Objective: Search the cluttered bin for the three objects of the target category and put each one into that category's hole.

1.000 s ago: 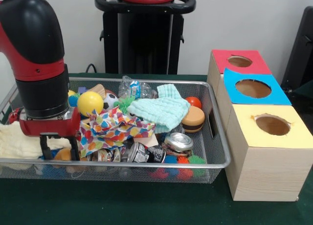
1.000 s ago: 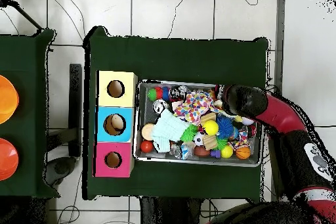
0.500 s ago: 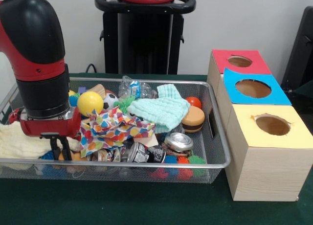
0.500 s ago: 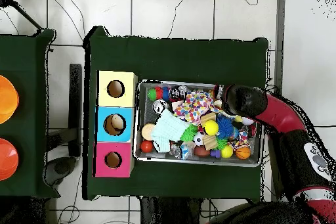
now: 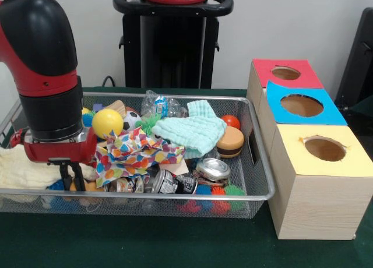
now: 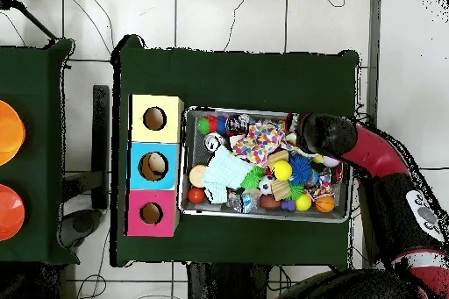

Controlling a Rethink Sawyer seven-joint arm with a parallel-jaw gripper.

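Down low at the wire bin's end, fingers drawn close together over a tan-orange toy, grip unclear; beside a patterned cloth.

The tool reaches down into the left end of the wire bin, its fingers close together over a tan-orange toy. Three boxes stand right of the bin: red, blue, yellow.

**A robot lab test station**

A green-clothed table stands on a pale tiled floor with loose cables trailing across the top of the overhead frame. At right in the front view sit three plywood boxes with coloured tops; behind them is a bare white wall.
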